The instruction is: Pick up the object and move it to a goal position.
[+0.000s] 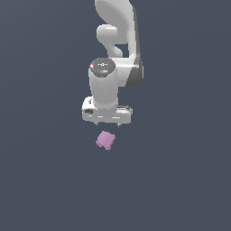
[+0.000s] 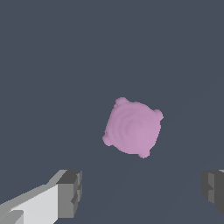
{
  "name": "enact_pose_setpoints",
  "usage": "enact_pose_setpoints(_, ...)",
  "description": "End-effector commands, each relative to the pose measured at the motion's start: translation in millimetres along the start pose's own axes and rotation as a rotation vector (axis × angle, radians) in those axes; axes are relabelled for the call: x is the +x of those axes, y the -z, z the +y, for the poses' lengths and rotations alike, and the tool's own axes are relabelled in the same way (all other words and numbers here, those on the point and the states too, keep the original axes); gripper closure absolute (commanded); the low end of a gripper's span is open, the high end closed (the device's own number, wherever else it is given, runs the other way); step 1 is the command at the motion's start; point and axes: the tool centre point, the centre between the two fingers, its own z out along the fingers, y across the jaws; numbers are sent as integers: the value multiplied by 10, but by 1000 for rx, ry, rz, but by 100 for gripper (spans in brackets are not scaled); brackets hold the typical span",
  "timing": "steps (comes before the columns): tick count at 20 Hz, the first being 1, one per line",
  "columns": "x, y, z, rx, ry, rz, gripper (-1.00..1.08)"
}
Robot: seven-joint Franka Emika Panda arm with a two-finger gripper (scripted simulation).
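Exterior view, object [image 1: 105, 140] just below spread end effector [image 1: 108, 122], untouched

The object [image 1: 105, 140] looks matte and knobbly, the tool [image 1: 107, 122] smooth glossy white plastic, its pads [image 2: 70, 193] dull grey.

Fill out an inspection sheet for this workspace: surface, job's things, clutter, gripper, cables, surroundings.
Surface: flat dark grey-blue floor, unmarked.
Job's things: one pale pink lumpy object, lying on the floor, not held; no goal marker seen.
Clutter: nothing seen.
Gripper: white gripper above the object, open; in the wrist view the dark fingers stand wide apart, with the object beyond them, not between them.
Cables: nothing seen.
Surroundings: only the white arm; nothing else seen.
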Motion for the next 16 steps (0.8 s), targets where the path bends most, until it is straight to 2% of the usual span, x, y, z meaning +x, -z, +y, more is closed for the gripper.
enact_pose_setpoints(1,0,0,0,0,0,0,-92)
enact_pose_setpoints(9,19,113,-211,-11,27,22,-92)
enact_pose_setpoints(16,25,94,-200,-10,18,22,-92)
